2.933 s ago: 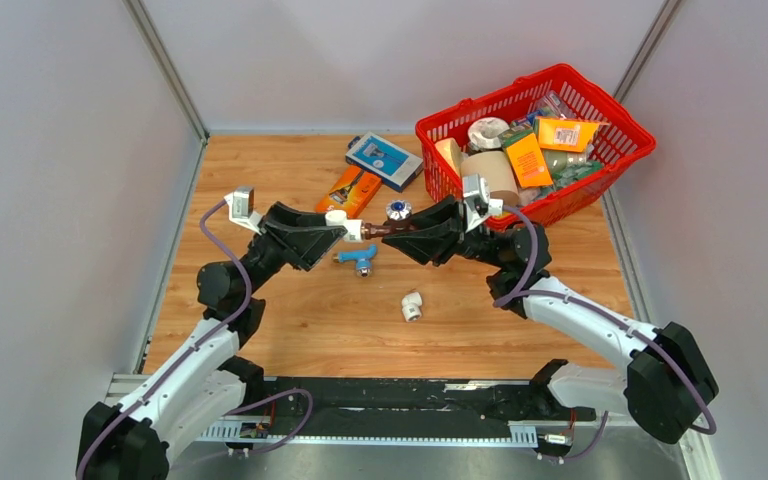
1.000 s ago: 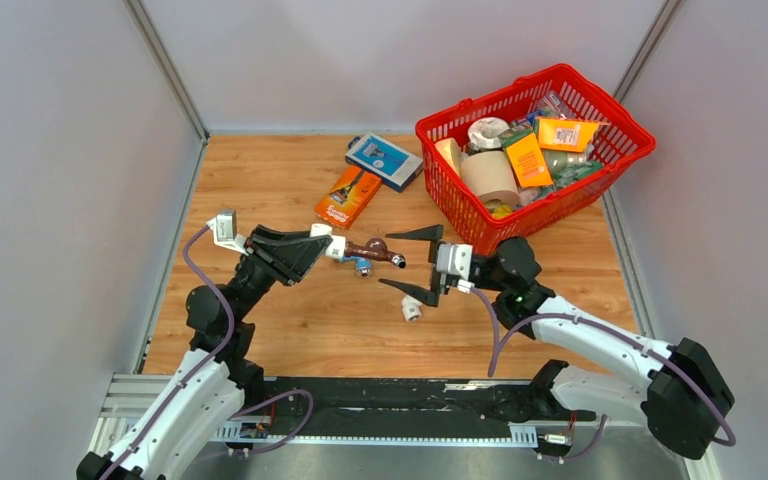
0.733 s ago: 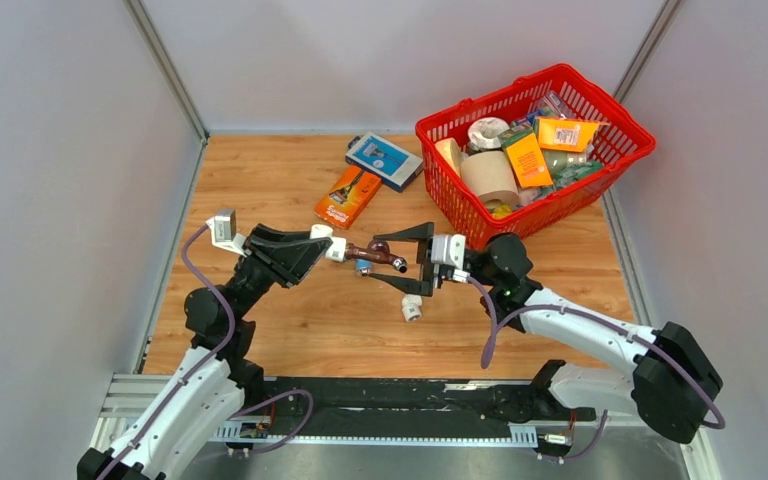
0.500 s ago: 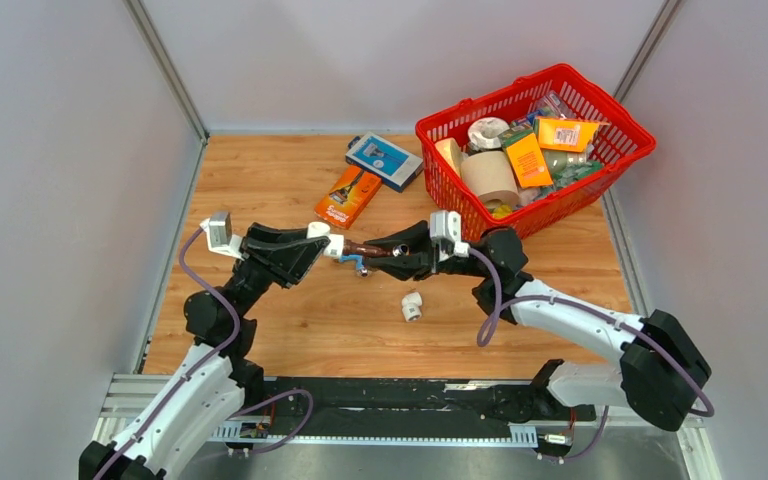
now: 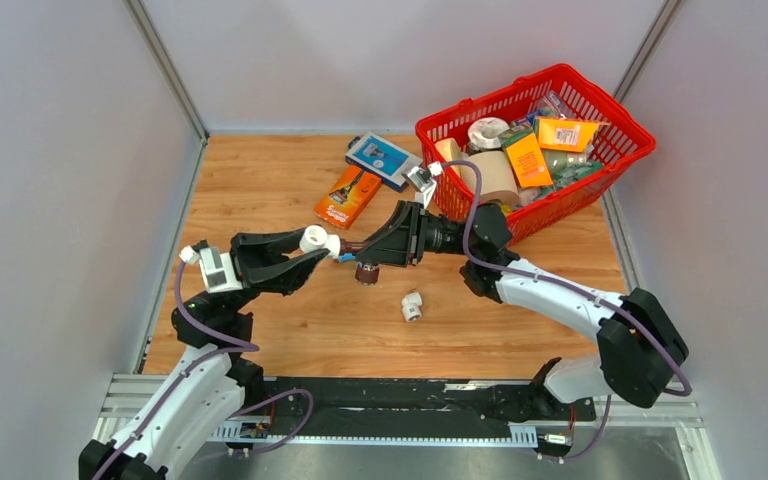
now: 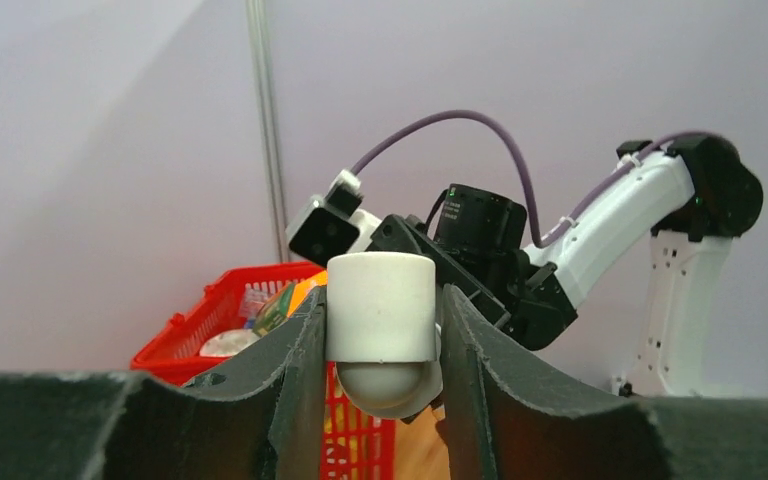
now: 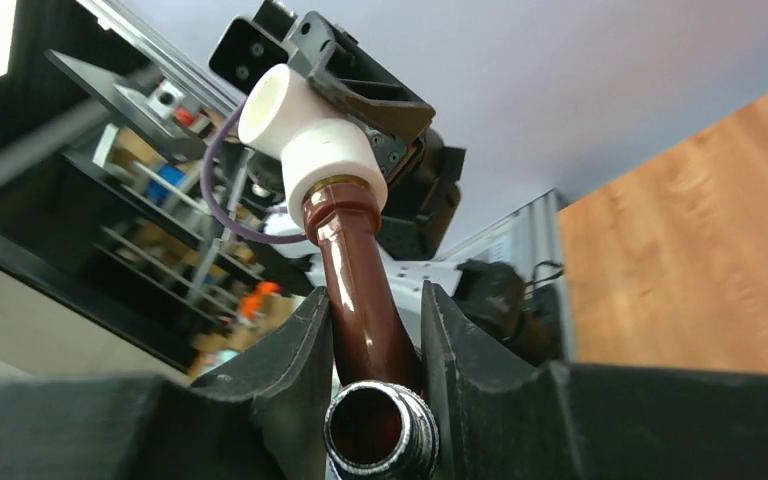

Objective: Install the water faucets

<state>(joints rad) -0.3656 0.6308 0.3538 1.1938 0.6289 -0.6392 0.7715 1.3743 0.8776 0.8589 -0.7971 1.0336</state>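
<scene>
My left gripper (image 5: 316,244) is shut on a white elbow fitting (image 5: 312,239), held above the table. In the left wrist view the elbow (image 6: 380,318) sits squeezed between the two fingers (image 6: 290,370). The dark brown faucet (image 5: 363,268) is joined to that elbow, its threaded end hanging down. My right gripper (image 5: 368,250) is shut on the faucet's body. The right wrist view shows the brown faucet (image 7: 358,300) between my pads (image 7: 305,340), running up into the elbow (image 7: 305,130). The light blue faucet (image 5: 344,257) lies under the grippers, mostly hidden.
A second white elbow (image 5: 412,306) lies on the wood in front of the grippers. An orange box (image 5: 348,195) and a blue box (image 5: 384,160) lie farther back. A full red basket (image 5: 560,205) stands at the back right.
My right gripper was open beside the faucet; it moved in, shut on the brown faucet and rolled its wrist over. The left arm drew back slightly, holding the elbow.
</scene>
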